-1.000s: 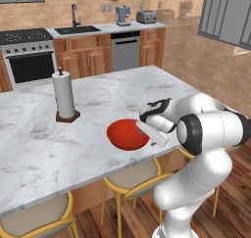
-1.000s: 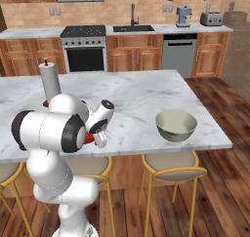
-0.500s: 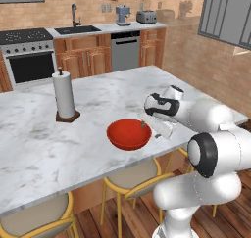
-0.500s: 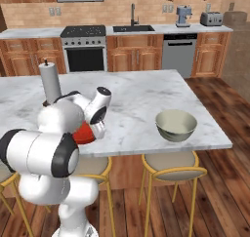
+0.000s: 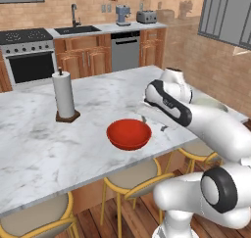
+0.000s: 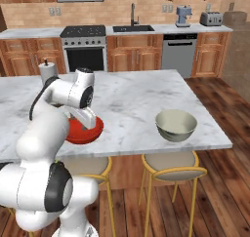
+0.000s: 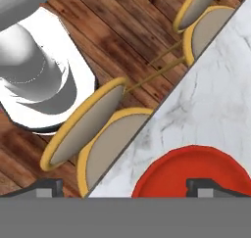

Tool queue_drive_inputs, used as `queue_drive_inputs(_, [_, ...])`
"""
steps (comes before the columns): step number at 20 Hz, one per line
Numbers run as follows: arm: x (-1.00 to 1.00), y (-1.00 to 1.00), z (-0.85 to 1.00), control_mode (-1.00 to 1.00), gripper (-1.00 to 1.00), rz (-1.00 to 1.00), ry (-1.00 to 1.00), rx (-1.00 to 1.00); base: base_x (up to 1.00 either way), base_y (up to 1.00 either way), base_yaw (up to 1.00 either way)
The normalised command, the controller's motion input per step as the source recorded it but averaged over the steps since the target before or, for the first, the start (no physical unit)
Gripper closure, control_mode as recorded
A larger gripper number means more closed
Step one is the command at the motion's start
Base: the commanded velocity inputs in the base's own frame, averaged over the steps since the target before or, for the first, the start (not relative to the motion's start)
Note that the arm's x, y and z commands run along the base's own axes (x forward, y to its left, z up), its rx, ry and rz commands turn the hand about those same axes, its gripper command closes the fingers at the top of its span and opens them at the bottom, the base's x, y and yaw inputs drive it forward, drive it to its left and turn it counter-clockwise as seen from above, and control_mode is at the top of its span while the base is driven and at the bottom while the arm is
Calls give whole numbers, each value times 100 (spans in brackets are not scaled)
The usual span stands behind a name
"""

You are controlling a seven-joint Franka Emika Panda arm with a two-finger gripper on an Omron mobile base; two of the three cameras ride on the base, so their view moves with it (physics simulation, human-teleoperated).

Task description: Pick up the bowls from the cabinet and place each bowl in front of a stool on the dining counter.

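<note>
Red bowl (image 5: pixel 129 133) sits upright on the marble dining worktop (image 5: pixel 44 149) near its front edge, with a yellow-rimmed stool (image 5: pixel 137 176) just below and in front of it; the hand view shows the bowl (image 7: pixel 196 173) beside the slab edge with stool seats (image 7: pixel 93 129) tucked under. Grey-green bowl (image 6: pixel 176 125) rests further along the same edge, right of the red one (image 6: pixel 84 129), above another stool (image 6: pixel 171 165). Both bowls appear set down, well apart. End effector (image 7: pixel 125 187): fingers spread wide, nothing between them, one fingertip (image 7: pixel 211 185) over the red bowl's rim, the other out past the slab edge. Judgement: placing looks complete or nearly so; the step in hand is clearing the arm away from the red bowl. To do it well, lift straight up before any sideways swing, so the fingertip over the rim does not catch and drag the bowl toward the edge. Keep the fingers spread until clear. Paper towel holder (image 5: pixel 64 96) stands further back on the slab, beyond the bowl, not in the likely retreat path.
</note>
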Motion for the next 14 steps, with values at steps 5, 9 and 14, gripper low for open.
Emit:
queue_drive_inputs(5, [-60, 7, 65, -100, -100, 36, 11, -19, 0, 0, 0])
queue_drive_inputs(9, [-61, 0, 40, -100, -100, 38, 8, -9, 0, 0, 0])
queue_drive_inputs(14, [-69, -1, 16, -100, -100, 34, 0, -1, 0, 0, 0])
